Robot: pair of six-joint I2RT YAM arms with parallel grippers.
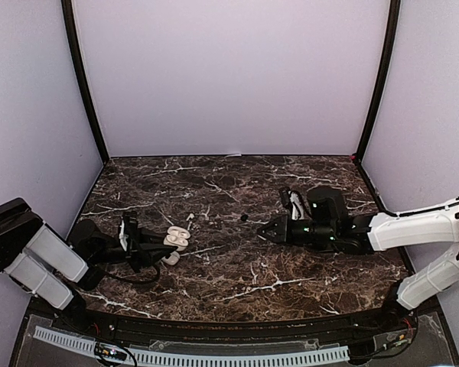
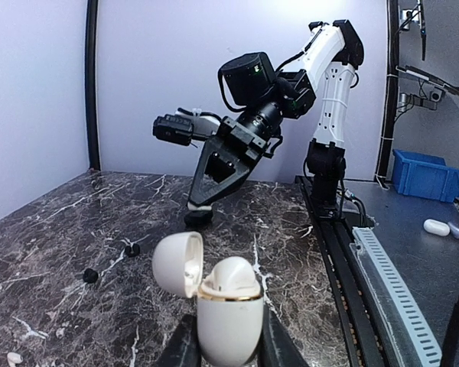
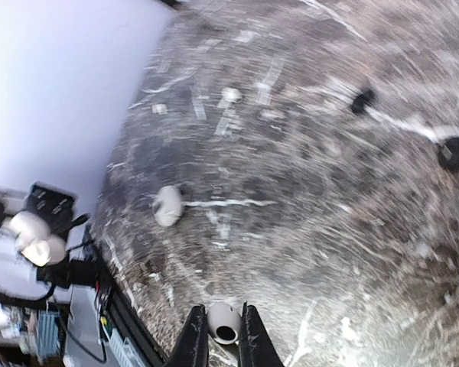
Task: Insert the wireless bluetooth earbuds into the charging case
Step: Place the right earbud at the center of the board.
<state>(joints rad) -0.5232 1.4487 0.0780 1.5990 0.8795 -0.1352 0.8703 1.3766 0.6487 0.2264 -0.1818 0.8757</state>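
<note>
Far left, my left gripper [image 2: 229, 348] is clamped narrow on the base of the white case [image 2: 229, 306]. The case is upright with its lid hinged open to the left in the wrist view, and it hangs clear above the marble table [image 1: 237, 283]. A loose bud [image 1: 190, 217], white, lies on the table just beyond the case. A larger white rounded thing lies on its near side. Both are apart from the case. Moving right, a black bud [image 2: 132, 248] and another black bud [image 2: 90, 274] sit on the table between the arms, well apart from the case. Right of those, my right gripper [image 3: 222, 313] is pinched nearly closed on a white bud [image 3: 224, 329], held at the fingertips above the table and pointing toward the left arm. In the left wrist view a dark round thing [image 2: 199, 218] sits under its tip, and I can't tell what it is.
</note>
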